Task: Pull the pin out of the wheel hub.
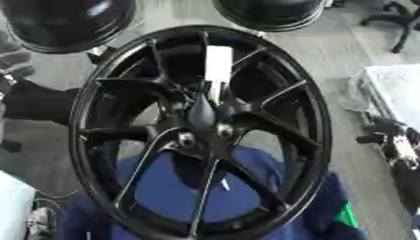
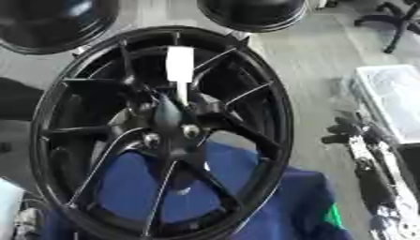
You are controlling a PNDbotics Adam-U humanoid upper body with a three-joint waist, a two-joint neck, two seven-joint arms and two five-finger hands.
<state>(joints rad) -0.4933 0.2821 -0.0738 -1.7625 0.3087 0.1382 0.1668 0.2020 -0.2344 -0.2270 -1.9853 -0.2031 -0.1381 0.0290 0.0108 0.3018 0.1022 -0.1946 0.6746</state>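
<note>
A large black wheel rim (image 1: 98, 84) with thin spokes stands tilted in the middle of both views. Its hub (image 1: 202, 115) sits at the centre, with two shiny bolt holes (image 1: 187, 138) just below it. A white rectangular piece (image 1: 218, 64) rises above the hub on a thin pale stem (image 1: 215, 91) that runs down into it; this looks like the pin. My right hand (image 2: 351, 133) hangs to the right of the rim, apart from it, well away from the pin. At the left edge blurred grey shapes (image 1: 13, 65) look like my left hand, also off the rim.
Two more black rims (image 1: 70, 21) (image 2: 250, 13) lie at the top. A blue cloth (image 2: 279, 201) with a green patch spreads under the wheel. At the right is a white bin (image 2: 393, 101), and beyond it an office chair base (image 2: 393, 21) on the grey floor.
</note>
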